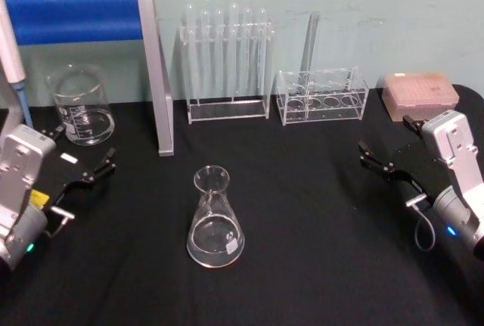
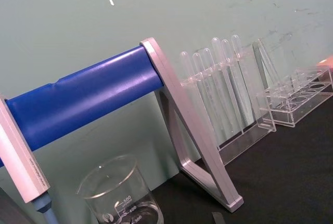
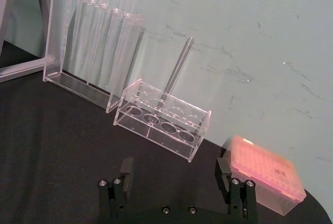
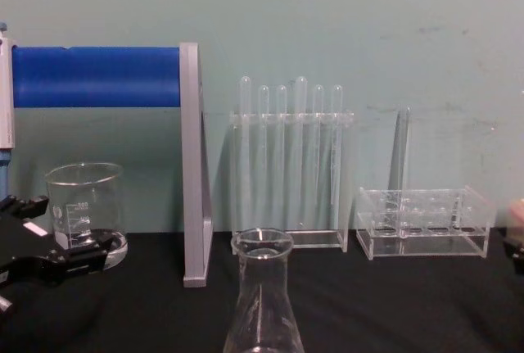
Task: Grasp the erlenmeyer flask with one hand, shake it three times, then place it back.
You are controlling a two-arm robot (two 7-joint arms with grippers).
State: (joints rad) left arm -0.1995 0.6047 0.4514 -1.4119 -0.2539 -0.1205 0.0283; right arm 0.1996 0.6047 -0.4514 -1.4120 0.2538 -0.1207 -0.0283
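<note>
Surface: black-covered table (image 1: 318,265), green wall behind.
Flask: erlenmeyer flask (image 1: 215,220) stood upright at centre, neck up, untouched.
Left gripper (image 1: 83,148): fingers spread, empty; flask lay to its right; judged the nearer arm.
Right gripper (image 1: 386,138): fingers spread, empty; flask well apart, leftward.
Writing: beaker (image 1: 80,105) graduations, apparently "400"; flask marking unreadable.

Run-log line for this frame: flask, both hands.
phase: pre-grasp | erlenmeyer flask: upright on table, untouched | left hand: open, beside beaker | right hand: open, apart from flask
</note>
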